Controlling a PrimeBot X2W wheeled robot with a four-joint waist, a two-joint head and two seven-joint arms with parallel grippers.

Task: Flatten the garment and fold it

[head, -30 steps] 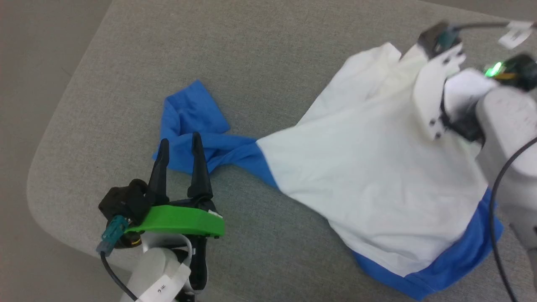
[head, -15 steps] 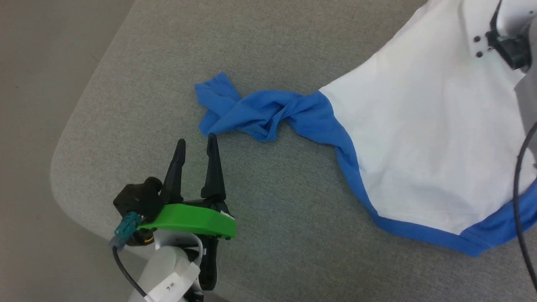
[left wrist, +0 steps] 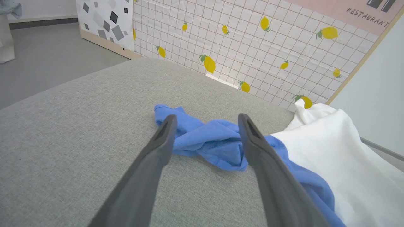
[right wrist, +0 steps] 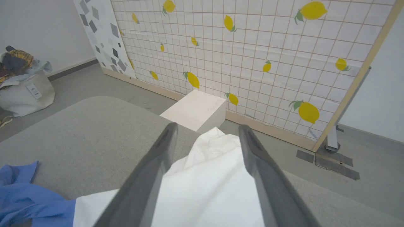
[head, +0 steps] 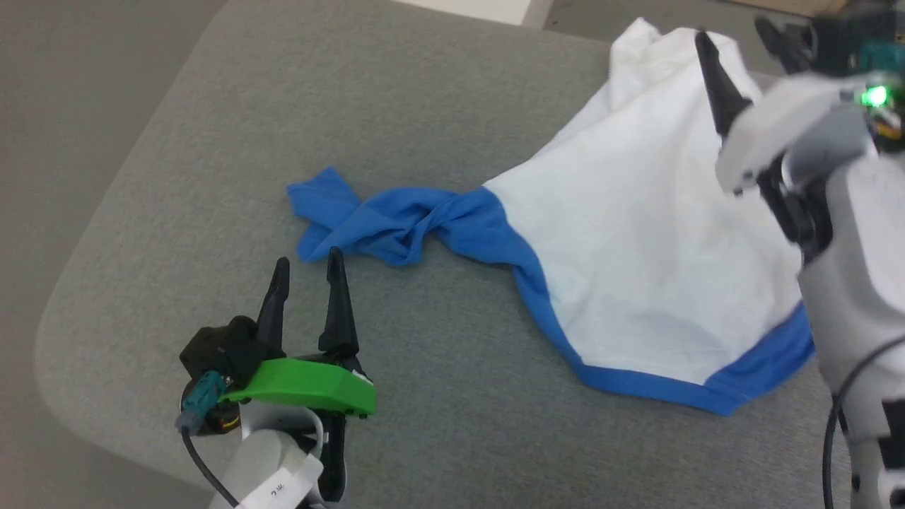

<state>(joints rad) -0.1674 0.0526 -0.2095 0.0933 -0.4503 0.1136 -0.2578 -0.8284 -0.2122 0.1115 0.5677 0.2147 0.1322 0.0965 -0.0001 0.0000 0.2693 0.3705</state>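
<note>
At the near left corner of the grey cushion (head: 177, 141), our left gripper (head: 307, 258) stands spread and empty, just short of one twisted blue sleeve (head: 396, 223). The one shirt (head: 636, 233) lies toward the right edge, partly hidden by our right arm. Our right gripper (head: 732, 32) hangs over it, likewise spread and empty. Beyond the far edge we count one white box (right wrist: 195, 110) and one laundry bag (right wrist: 22, 91).

A grey fabric-covered table (head: 459, 85) stands before a lemon-patterned grid panel (right wrist: 252, 47); a white box (right wrist: 195, 108) sits on the grey floor (right wrist: 94, 82) beyond.
</note>
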